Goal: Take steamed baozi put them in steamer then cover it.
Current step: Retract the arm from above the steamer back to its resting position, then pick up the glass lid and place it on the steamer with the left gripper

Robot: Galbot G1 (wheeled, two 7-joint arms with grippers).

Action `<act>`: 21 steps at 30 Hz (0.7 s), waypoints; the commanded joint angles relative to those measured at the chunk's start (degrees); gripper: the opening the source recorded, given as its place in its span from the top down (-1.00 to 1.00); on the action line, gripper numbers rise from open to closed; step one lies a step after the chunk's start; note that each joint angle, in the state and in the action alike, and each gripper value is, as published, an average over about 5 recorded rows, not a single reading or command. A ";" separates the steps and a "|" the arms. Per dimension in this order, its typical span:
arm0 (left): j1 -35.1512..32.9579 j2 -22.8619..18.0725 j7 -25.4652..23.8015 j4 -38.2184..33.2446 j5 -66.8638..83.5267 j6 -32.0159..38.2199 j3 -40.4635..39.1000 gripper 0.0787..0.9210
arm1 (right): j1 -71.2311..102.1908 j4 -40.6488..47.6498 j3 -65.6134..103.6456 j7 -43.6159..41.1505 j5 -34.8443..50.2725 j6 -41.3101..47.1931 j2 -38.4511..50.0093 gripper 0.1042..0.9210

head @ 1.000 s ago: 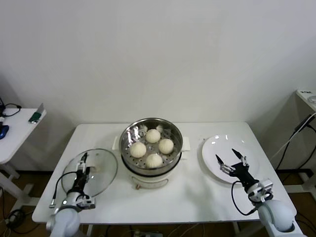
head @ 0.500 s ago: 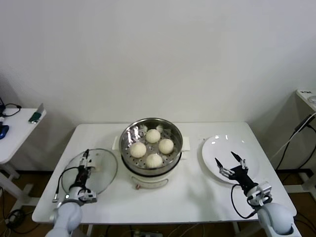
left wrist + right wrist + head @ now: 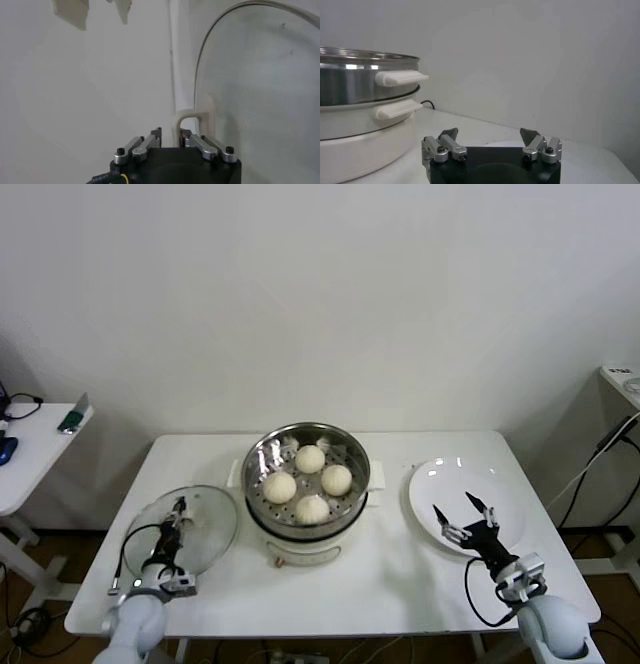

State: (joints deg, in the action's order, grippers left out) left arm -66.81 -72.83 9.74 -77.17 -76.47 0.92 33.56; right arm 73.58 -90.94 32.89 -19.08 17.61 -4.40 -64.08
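Note:
Several cream-white baozi point(image 3: 310, 459) lie on the perforated tray inside the steel steamer point(image 3: 352, 446) at the table's middle. The cover point(image 3: 210, 534), a clear glass lid, lies flat on the table to the steamer's left. My left gripper point(image 3: 178, 514) is over it, and in the left wrist view the left gripper point(image 3: 170, 134) has its jaws drawn in on one leg of the lid's cream handle point(image 3: 192, 116). My right gripper point(image 3: 458, 517) hovers open over the near edge of the white plate point(image 3: 500, 489), holding nothing. The right wrist view shows the steamer point(image 3: 360, 75) to one side of the right gripper point(image 3: 490, 134).
The white table's point(image 3: 400, 579) near edge runs just behind both grippers. A side table point(image 3: 30, 449) with small items stands at the far left. The steamer's white side handles point(image 3: 400, 77) jut toward the plate side.
My left gripper's jaws have drawn in from wide open onto the lid's handle. The right gripper has drifted a little toward the near edge, still open.

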 commanded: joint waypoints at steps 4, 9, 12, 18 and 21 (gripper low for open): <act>-2.90 1.98 -1.09 -7.80 3.19 -0.97 0.62 0.78 | -0.33 0.44 0.00 0.03 -0.60 -0.23 0.12 -0.76; -8.22 4.45 -1.92 -17.37 5.47 -3.81 2.08 0.83 | -0.75 0.64 0.17 0.09 -0.51 -0.26 0.50 -0.76; -12.33 6.39 -2.78 -24.05 6.90 -6.98 2.89 0.83 | -1.12 0.93 0.13 0.11 -0.54 -0.30 0.79 -0.76; -19.48 10.33 -3.97 -36.47 9.04 -13.46 4.41 0.83 | -1.78 1.45 -0.39 0.11 -0.64 -0.39 1.35 -0.76; -21.30 12.59 -4.36 -40.47 10.73 -15.89 5.01 0.83 | -2.11 1.88 -0.59 0.11 -0.68 -0.44 1.77 -0.76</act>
State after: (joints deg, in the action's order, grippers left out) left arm -78.04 -66.40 7.04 -98.29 -70.17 -6.33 36.76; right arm 71.87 -89.51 32.50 -19.04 17.02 -4.76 -62.77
